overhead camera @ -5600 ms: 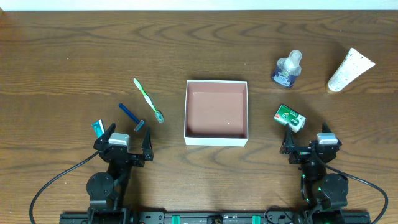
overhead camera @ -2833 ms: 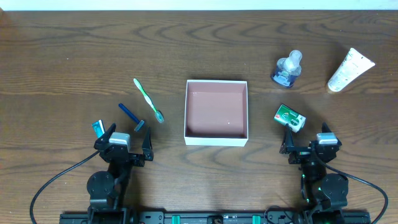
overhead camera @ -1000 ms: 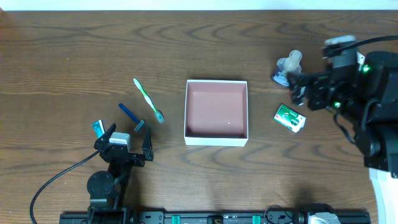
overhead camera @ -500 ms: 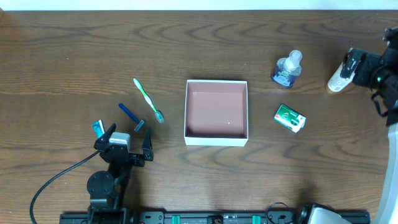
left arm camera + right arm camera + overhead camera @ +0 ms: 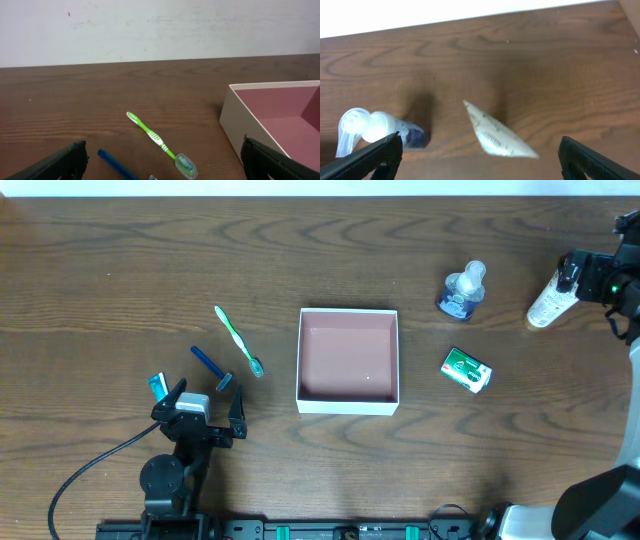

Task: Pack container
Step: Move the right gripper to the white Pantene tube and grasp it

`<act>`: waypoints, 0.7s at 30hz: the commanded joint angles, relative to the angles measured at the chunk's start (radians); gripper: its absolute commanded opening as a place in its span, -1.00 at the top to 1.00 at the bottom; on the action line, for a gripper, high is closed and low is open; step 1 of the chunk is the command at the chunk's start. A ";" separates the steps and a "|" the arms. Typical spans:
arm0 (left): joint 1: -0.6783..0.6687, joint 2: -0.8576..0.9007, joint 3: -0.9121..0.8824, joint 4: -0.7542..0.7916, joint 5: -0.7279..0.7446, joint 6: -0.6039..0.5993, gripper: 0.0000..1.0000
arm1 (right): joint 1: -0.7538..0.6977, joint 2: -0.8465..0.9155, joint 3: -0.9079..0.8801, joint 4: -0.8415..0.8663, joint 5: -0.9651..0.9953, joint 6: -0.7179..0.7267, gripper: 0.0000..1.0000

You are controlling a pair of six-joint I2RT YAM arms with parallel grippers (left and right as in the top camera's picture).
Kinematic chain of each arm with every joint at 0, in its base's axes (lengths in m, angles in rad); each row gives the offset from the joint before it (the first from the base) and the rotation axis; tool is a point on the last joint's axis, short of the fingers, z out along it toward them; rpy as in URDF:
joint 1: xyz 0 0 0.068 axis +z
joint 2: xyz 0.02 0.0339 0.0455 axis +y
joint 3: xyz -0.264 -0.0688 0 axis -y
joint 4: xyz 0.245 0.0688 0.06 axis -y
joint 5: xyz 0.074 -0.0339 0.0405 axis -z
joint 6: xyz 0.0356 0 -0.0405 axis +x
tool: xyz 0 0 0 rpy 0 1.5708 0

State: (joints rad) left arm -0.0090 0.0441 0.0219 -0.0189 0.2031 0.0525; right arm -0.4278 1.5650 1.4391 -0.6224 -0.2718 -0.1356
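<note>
Nearest the front edge, the left claw (image 5: 208, 395) rested with its fingers spread wide, a blue razor (image 5: 212, 366) and a green toothbrush (image 5: 238, 340) just beyond it. The container (image 5: 347, 406) lay in the middle of the table (image 5: 100, 260), a small green packet (image 5: 467, 369) to its right. Farther back, the right claw (image 5: 573, 275) hung spread open over a white tube (image 5: 545, 308), with a clear pump bottle (image 5: 461, 292) nearby.

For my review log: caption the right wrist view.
Open right gripper aimed at a white crimped tube, clear pump bottle beside it, on brown wooden table.
</note>
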 commanded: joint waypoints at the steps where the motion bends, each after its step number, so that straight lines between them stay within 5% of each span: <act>1: 0.004 0.000 -0.018 -0.033 0.010 0.005 -0.96 | -0.043 0.015 0.018 0.020 -0.119 -0.057 -0.98; 13: 0.004 0.000 -0.018 -0.033 0.010 0.005 -0.96 | -0.084 0.124 0.018 0.043 -0.219 -0.091 -0.88; 21: 0.004 0.000 -0.018 -0.033 0.010 0.005 -0.96 | -0.084 0.141 0.018 0.048 -0.217 -0.106 -0.23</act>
State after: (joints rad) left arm -0.0090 0.0441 0.0219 -0.0189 0.2031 0.0521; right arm -0.5026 1.7046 1.4399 -0.5762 -0.4652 -0.2340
